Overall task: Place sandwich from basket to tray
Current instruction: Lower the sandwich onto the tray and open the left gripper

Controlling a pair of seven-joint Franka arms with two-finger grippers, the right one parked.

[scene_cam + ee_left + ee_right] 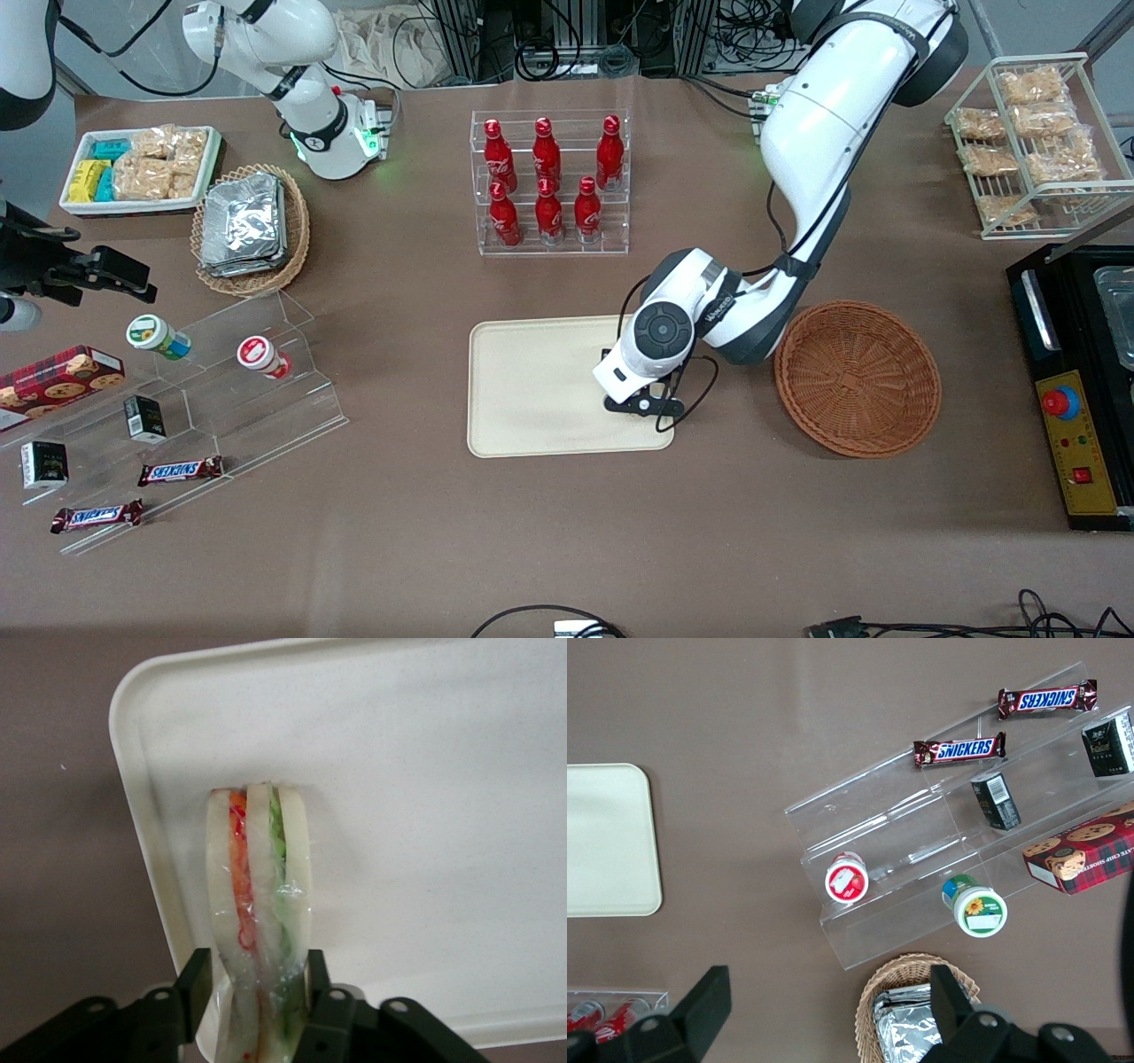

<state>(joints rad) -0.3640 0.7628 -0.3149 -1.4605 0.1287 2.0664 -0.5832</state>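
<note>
The gripper jaws clench the sandwich between them, above the tray.

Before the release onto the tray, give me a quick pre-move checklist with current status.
1. Gripper shut on sandwich: ok.
2. Gripper over the tray, not the table: ok.
3. Sandwich near the tray rim, but inside it: ok.
4. Tray surface under the sandwich bare: ok.
5. Sandwich touching the tray: cannot tell.
6. Basket empty, nothing left to pick: ok.
</note>
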